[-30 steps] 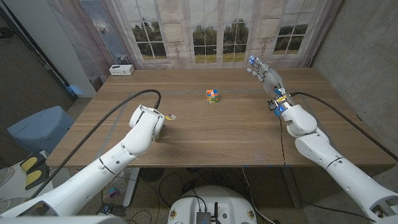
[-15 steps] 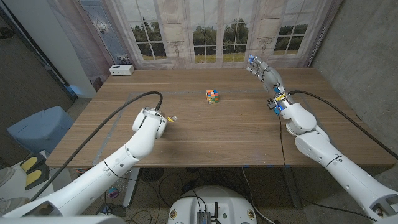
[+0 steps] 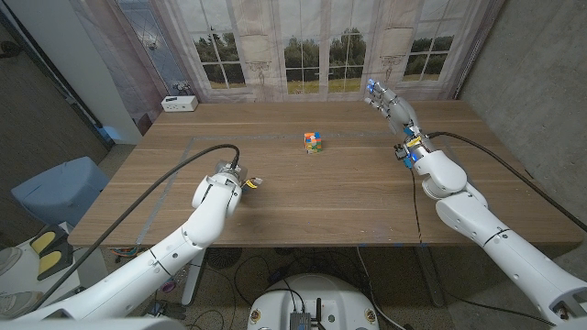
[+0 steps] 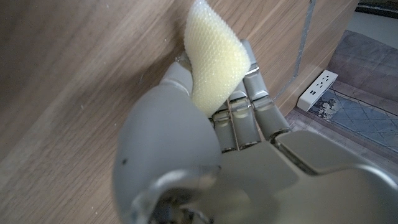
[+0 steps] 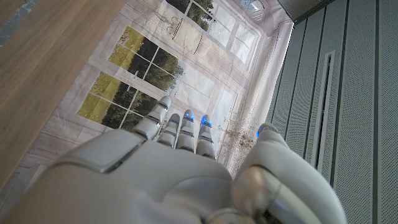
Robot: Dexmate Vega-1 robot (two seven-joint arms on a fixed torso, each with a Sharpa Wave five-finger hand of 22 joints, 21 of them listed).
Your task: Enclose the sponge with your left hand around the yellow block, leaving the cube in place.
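Observation:
My left hand holds a pale yellow sponge, squeezed between its thumb and fingers close over the wooden table. In the head view my left hand is on the table's left half, near the front edge, and the wrist hides its fingers. A small multicoloured cube stands alone at mid-table, well to the right of and beyond that hand. My right hand is raised at the far right, fingers spread and holding nothing; the right wrist view shows my right hand against the curtain.
A white box sits at the table's back left corner. Black cables run along both arms over the table. A blue seat stands off the left edge.
My left wrist has drawn slightly back toward the table's front edge and turned. The cube and my right hand have stayed where they were.

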